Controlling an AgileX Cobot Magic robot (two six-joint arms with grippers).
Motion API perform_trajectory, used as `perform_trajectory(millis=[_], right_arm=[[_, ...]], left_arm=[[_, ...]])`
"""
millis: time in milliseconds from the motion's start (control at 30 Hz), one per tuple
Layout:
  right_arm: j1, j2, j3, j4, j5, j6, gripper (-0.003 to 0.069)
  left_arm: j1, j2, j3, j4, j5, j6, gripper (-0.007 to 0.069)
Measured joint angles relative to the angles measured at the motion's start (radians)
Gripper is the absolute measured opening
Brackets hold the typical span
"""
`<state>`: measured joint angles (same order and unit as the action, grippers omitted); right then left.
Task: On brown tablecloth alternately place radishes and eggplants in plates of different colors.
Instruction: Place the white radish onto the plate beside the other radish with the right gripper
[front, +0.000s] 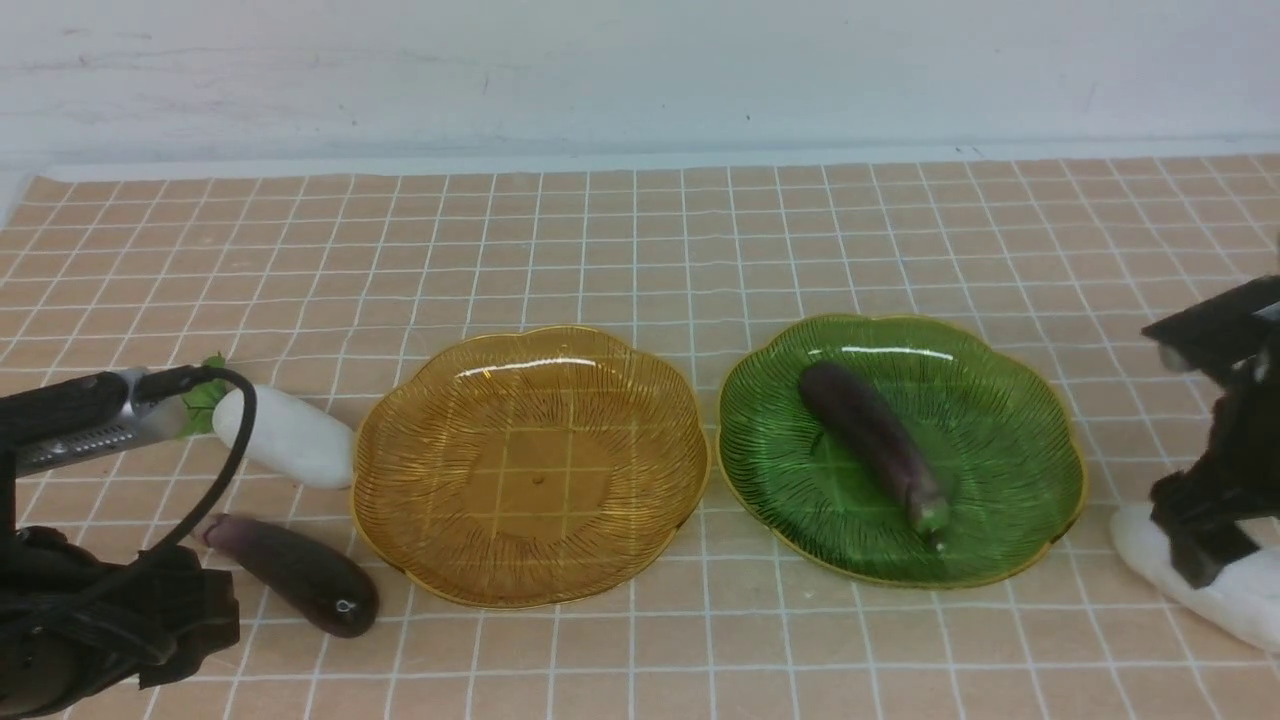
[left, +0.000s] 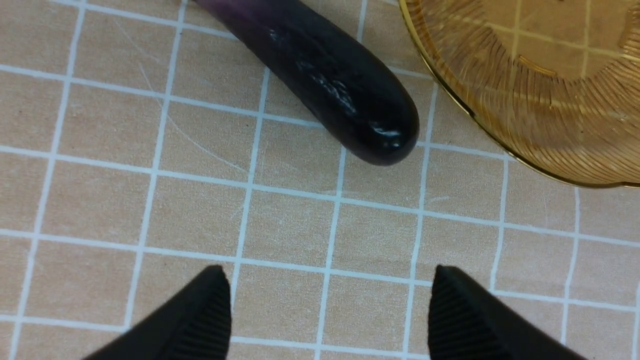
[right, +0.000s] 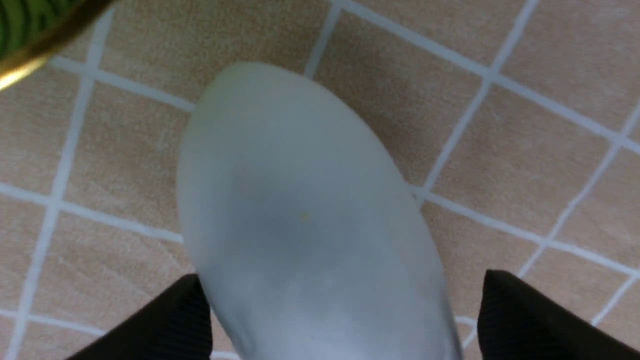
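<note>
The brown tablecloth (front: 640, 250) carries an empty amber plate (front: 530, 470) and a green plate (front: 1000, 440) with one eggplant (front: 872, 440) lying in it. A radish (front: 285, 435) and a second eggplant (front: 295, 572) lie left of the amber plate. My left gripper (front: 190, 610) is open and empty, just short of that eggplant's (left: 325, 75) rounded end, with its tips apart over bare cloth (left: 328, 270). My right gripper (front: 1200, 550) is low over the second radish (front: 1220, 600), right of the green plate. Its open jaws straddle the radish (right: 300, 215), with a gap on one side.
A white wall runs behind the cloth's far edge. The amber plate's rim (left: 540, 165) is close beside the left eggplant. The green plate's gold rim (right: 20, 65) is near the right radish. The left arm's cable (front: 235, 440) loops over the left radish's leaves.
</note>
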<state>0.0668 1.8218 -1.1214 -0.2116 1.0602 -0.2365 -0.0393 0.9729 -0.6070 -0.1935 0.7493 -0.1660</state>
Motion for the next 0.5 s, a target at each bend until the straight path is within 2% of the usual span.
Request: perform_trajectory(millis=[67,133,233,300,367,467,500], right_arm=[[0.000,0.017,-0.007,-0.005,0.011,-0.001,0.0621],[0.000,0.016,-0.053,-0.005,0.068,0.007,0.0491],[0.000,-0.002,-0.200,0.015,0.146,0.015,0.0486],[0.002,-0.046,-0.335,0.187,0.150,0.029,0.0486],[0.030,-0.075,-0.410,0.434,0.157,0.014,0.0486],[0.157,-0.068,-0.440,0.737,0.123,-0.051,0.0486],[0.212,-0.048,-0.440,0.785,0.060,-0.085,0.0486]], left_arm=[[0.000,0.000,0.000,0.000,0.000,0.000,0.0483],[0.000,0.000,0.000,0.000,0.001,0.000,0.0483],[0.000,0.000,0.000,0.000,0.002,0.001,0.0483],[0.000,0.000,0.000,0.000,0.002,0.001,0.0483],[0.000,0.000,0.000,0.000,0.003,0.001,0.0483],[0.000,0.000,0.000,0.000,0.005,0.001,0.0483],[0.000,0.000,0.000,0.000,0.007,0.001,0.0483]])
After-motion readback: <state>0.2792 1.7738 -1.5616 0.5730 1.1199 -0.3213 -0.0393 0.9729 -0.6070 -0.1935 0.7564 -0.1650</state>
